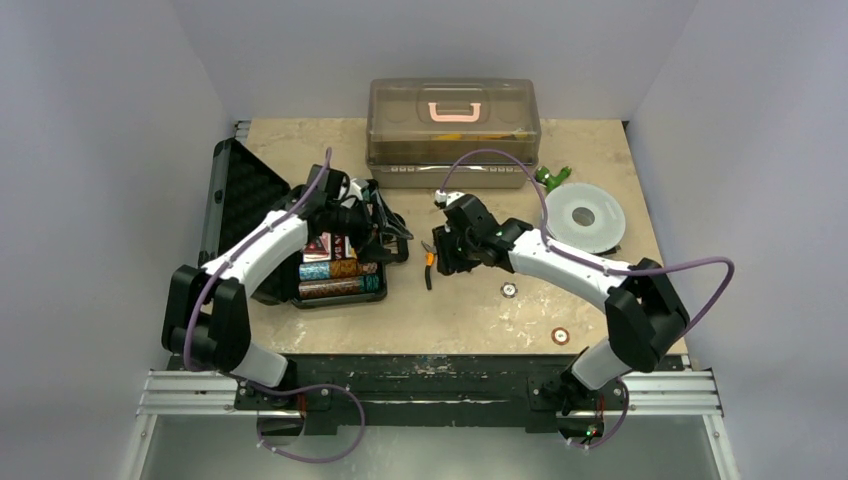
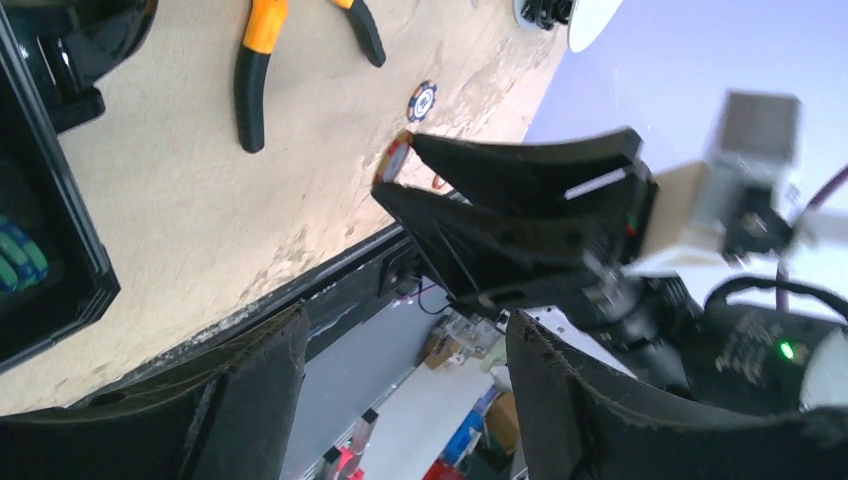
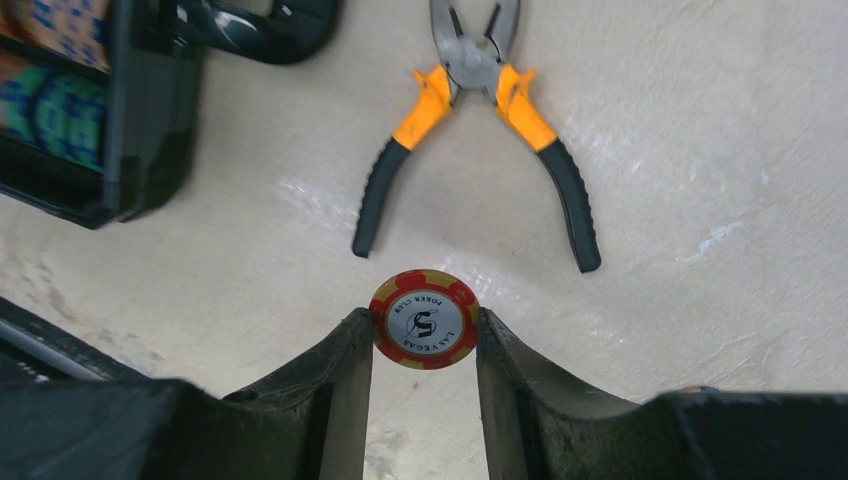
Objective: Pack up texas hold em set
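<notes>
My right gripper (image 3: 422,335) is clamped on a red and yellow chip (image 3: 424,320), one finger on each side of its rim and its printed face turned to the wrist camera. It sits just short of the handle ends of the orange pliers (image 3: 470,70), which lie spread open on the table (image 3: 700,250). The chip is held clear of the tabletop. The black case (image 1: 232,190) lies open on the left side of the table with its lid folded out to the left. Rows of teal and brown chips (image 1: 340,280) are packed in its tray. My left gripper (image 2: 405,330) hangs over the right edge of the case, jaws apart with nothing between them. Two more loose chips lie to the right of the pliers, one (image 1: 509,290) mid-table and one (image 1: 561,337) near the front edge. At the back stands a brown see-through box (image 1: 453,130), and a pale disc (image 1: 585,215) lies to its right.
</notes>
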`<state>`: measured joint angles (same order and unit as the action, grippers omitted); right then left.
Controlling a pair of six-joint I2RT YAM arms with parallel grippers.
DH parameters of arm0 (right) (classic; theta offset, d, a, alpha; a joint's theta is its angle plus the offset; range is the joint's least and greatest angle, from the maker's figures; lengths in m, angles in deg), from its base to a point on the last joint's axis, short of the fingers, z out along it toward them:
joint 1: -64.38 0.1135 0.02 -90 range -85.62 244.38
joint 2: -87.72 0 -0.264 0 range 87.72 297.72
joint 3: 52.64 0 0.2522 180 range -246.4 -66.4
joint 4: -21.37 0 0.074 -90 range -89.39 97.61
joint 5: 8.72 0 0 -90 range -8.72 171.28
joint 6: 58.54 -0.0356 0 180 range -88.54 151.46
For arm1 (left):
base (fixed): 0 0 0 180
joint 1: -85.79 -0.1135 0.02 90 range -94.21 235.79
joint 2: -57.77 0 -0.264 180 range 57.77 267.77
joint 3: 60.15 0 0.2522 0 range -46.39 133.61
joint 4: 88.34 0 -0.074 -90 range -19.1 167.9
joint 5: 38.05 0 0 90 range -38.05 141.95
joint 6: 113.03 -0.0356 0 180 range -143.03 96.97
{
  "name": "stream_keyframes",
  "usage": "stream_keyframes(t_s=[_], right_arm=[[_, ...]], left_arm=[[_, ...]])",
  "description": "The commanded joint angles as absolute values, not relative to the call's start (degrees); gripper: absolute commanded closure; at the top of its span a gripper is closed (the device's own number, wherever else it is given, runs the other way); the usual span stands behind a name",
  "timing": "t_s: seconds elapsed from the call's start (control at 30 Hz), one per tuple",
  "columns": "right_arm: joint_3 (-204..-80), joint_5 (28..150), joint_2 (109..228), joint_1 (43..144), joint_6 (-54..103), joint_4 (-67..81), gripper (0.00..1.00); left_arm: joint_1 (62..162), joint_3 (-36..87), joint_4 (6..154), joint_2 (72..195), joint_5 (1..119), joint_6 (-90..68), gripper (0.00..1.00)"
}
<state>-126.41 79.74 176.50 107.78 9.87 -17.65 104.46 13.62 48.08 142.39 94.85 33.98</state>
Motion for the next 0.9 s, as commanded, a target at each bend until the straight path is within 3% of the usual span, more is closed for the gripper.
stream_keyframes(t_s=[0.0, 0.33, 0.87], right_arm=[[-132.19, 81.04, 173.21, 107.97, 11.06, -17.83, 0.66], [-137.09, 81.68, 172.14, 107.97, 11.86, -19.17, 0.66], [-140.15, 84.36, 173.42, 107.92, 12.68, -19.79, 0.67]], left_arm=[[103.25, 16.14, 54.47, 146.13, 99.32, 37.49, 0.31], [103.08, 23.77, 54.87, 155.97, 105.56, 34.11, 0.37], [106.27, 28.14, 57.67, 161.82, 112.18, 27.83, 0.44]])
